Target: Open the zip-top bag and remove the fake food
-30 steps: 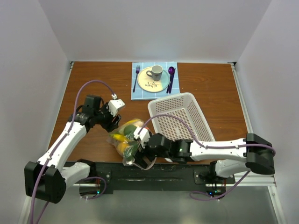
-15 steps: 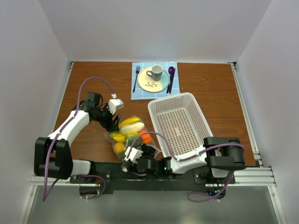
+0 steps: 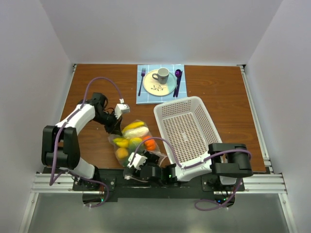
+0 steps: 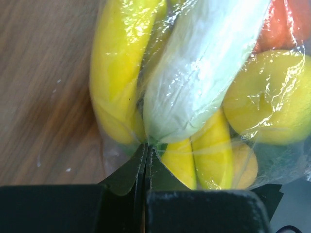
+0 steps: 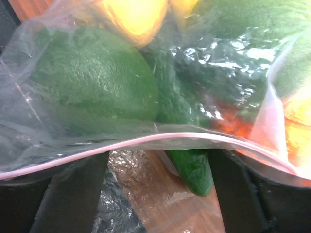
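Observation:
The clear zip-top bag (image 3: 132, 141) lies on the wooden table, packed with fake food. My left gripper (image 3: 116, 127) is at its far left end, and in the left wrist view its jaws (image 4: 146, 145) are shut on the plastic below a yellow banana (image 4: 116, 63) and a pale piece (image 4: 194, 73). My right gripper (image 3: 146, 155) is at the near end, open. The pink zip strip (image 5: 160, 139) runs across both wide-apart fingers (image 5: 73, 194), with a green cucumber tip (image 5: 187, 165) between them and a green round fruit (image 5: 92, 82) behind. An orange-red piece (image 3: 150, 144) shows through the bag.
A white perforated basket (image 3: 160, 114) stands just right of the bag. At the back, a blue mat holds a plate (image 3: 154, 86), a cup (image 3: 162, 74), a fork (image 3: 142, 80) and a purple spoon (image 3: 178, 77). The table's near edge lies right behind my right gripper.
My left gripper has shut on the bag's far end. My right arm came down toward the table, and its jaws narrowed at the zip end. The bag shifted slightly.

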Available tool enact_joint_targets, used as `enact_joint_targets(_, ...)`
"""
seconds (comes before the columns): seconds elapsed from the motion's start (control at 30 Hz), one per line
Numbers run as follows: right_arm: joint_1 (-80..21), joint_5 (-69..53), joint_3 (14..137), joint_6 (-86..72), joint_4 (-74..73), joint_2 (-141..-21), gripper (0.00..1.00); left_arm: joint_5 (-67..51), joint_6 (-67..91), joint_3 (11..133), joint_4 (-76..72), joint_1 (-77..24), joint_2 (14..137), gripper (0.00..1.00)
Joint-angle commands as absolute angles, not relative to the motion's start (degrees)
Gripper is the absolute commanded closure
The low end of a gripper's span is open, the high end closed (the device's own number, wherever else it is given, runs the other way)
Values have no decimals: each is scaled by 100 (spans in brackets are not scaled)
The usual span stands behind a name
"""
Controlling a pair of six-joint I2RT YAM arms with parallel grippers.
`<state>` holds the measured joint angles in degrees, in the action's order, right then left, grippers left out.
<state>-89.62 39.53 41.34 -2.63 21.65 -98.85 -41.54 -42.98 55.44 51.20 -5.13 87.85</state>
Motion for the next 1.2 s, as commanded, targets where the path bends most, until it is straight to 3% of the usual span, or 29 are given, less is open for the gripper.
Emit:
enact_joint_targets(0.0,-8947,3999,4157,-431,2277,-9563,39,-3685,-4710,5915,5484,-132,8491,100)
enact_joint_targets(0.03,-8939,3982,4166,-431,2233,-9554,46,-3622,-4754,5959,5519,-19,8455,100)
enact_joint_targets(0.07,-8938,3947,4183,-431,2206,-9554,60,-3560,-4842,6046,5563,0,8420,100)
enact_joint_targets(0.13,-8938,3824,4236,-466,2083,-9501,74,-3332,-4851,6099,5590,165,8350,100)
enact_joint_targets(0.17,-8947,3780,4254,-492,2040,-9484,89,-3270,-4878,6100,5581,193,8324,100)
enact_joint_targets(0.23,-8947,3683,4306,-588,1855,-9387,100,-3095,-4896,6047,5494,290,8253,100)
enact_joint_targets(0.43,-8939,3437,4131,-799,1731,-9088,100,-2751,-4808,5889,5212,378,8218,100)
enact_joint_targets(0.5,-8939,3410,4087,-765,1793,-9053,91,-2829,-4781,5862,5212,387,8226,100)
enact_joint_targets(0.53,-8938,3428,4096,-730,1810,-9079,76,-2900,-4790,5854,5238,378,8253,100)
enact_joint_targets(0.6,-8938,3454,4165,-616,1968,-9237,65,-3092,-4781,5862,5361,387,8288,100)
enact_joint_targets(0.67,-8912,3393,4262,-414,2117,-9438,48,-3181,-4799,5880,5431,378,8341,100)
enact_joint_targets(0.7,-8895,3366,4358,-352,2144,-9500,35,-3182,-4790,5880,5423,378,8332,100)
enact_joint_targets(0.87,-8745,3312,4403,-361,2573,-9747,15,-3059,-4834,5819,5388,378,8306,100)
enact_joint_targets(0.9,-8728,3366,4308,-282,2723,-9791,8,-3041,-4843,5775,5370,369,8297,100)
enact_joint_targets(0.97,-8675,3471,4219,-185,3153,-9835,1,-2989,-4878,5739,5326,369,8297,100)
enact_joint_targets(1.17,-8148,3306,4447,-132,3138,-10160,1,-2962,-5027,5704,5335,360,8341,100)
